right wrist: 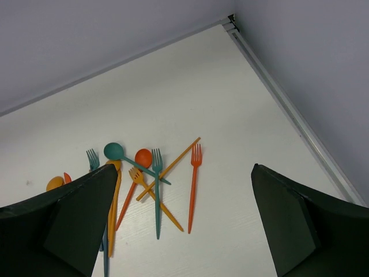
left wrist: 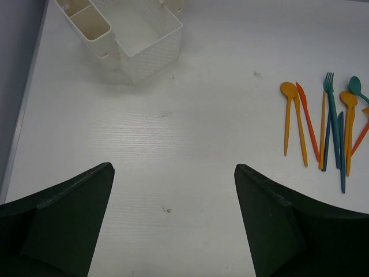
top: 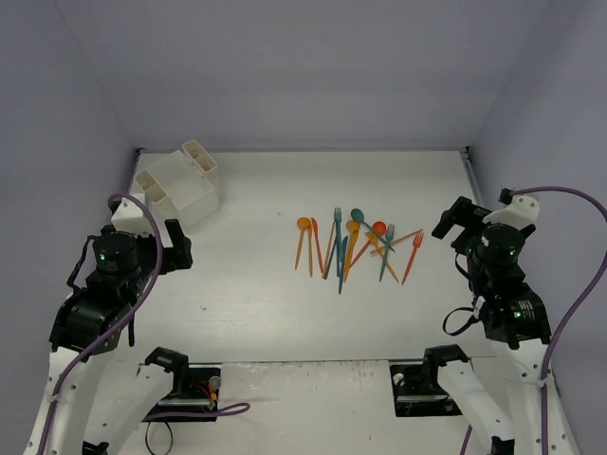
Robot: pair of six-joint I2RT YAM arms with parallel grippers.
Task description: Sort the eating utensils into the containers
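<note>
The eating utensils (top: 340,248) lie in a loose fan at mid-table: orange, red and teal spoons, forks and knives, some crossed over each other. In the right wrist view a red fork (right wrist: 194,190), a teal fork (right wrist: 157,196) and a teal spoon (right wrist: 113,151) show. The white containers (top: 180,185) stand at the far left, also the containers (left wrist: 151,46) in the left wrist view. My left gripper (top: 183,248) hovers open left of the pile, its jaws (left wrist: 173,167) over bare table. My right gripper (top: 453,220) is open right of the pile, nothing between its fingers (right wrist: 184,167).
Grey walls close in the table on three sides. A metal rail (right wrist: 288,109) runs along the right edge. Purple cables (top: 569,313) loop beside both arms. Bare white table (left wrist: 173,115) lies between the containers and the pile.
</note>
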